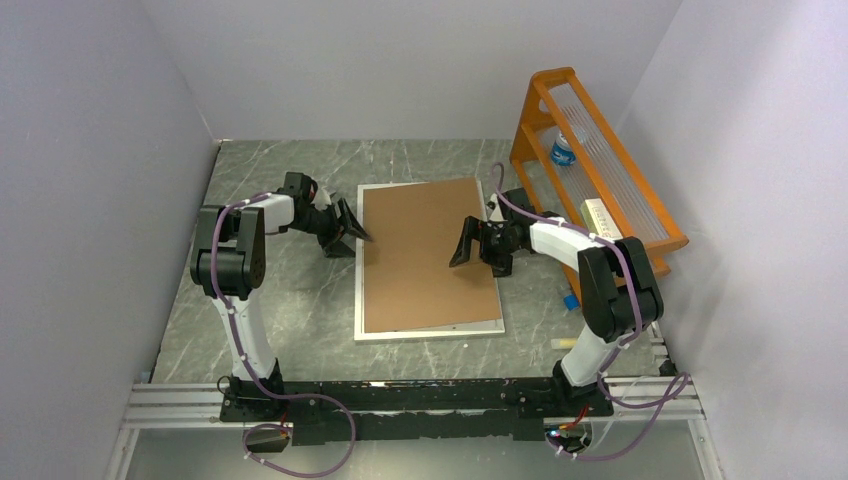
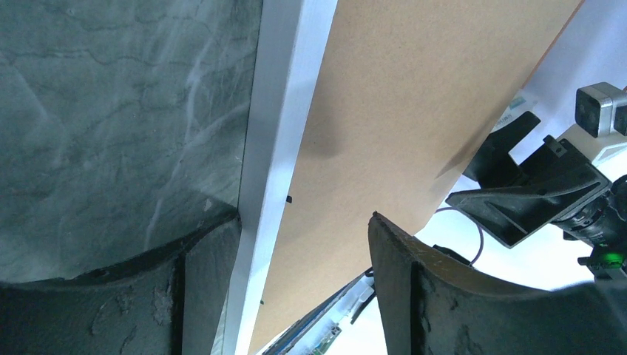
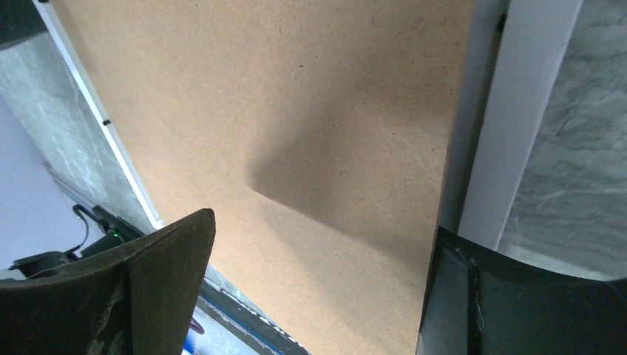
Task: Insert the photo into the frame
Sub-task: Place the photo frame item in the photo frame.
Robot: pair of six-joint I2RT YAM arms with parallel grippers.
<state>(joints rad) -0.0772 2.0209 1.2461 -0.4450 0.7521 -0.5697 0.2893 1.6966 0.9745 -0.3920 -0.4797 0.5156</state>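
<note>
Frame (image 1: 359,270) lies flat mid-table (image 1: 290,300), long side running away from the arm bases. Brown backing board (image 1: 425,255) lies on top of it and covers nearly all of it. The board is slightly skewed, with the frame's white border showing along the left and near sides.

We can't see the photo in any view, so we can't tell where it is.

Left gripper (image 1: 352,230) is at the frame's left edge, towards the far end. Its fingers (image 2: 444,296) are well spread and have hold of nothing. In the left wrist view they straddle the frame's left border, one finger over bare table just outside the frame, the other over the board. We can't tell if either finger touches.

Right gripper (image 1: 478,262) is over the board, near the frame's right edge, about halfway along it. Its fingers (image 3: 133,296) are spread as wide as we see them and nothing is between them. In the right wrist view one finger is over the board and the other is out by the frame's right border. It throws a shadow on the board below and looks clear of it.

Orange rack (image 1: 600,170) stands right of the frame against the wall, with a bottle (image 1: 562,150) in it.
</note>
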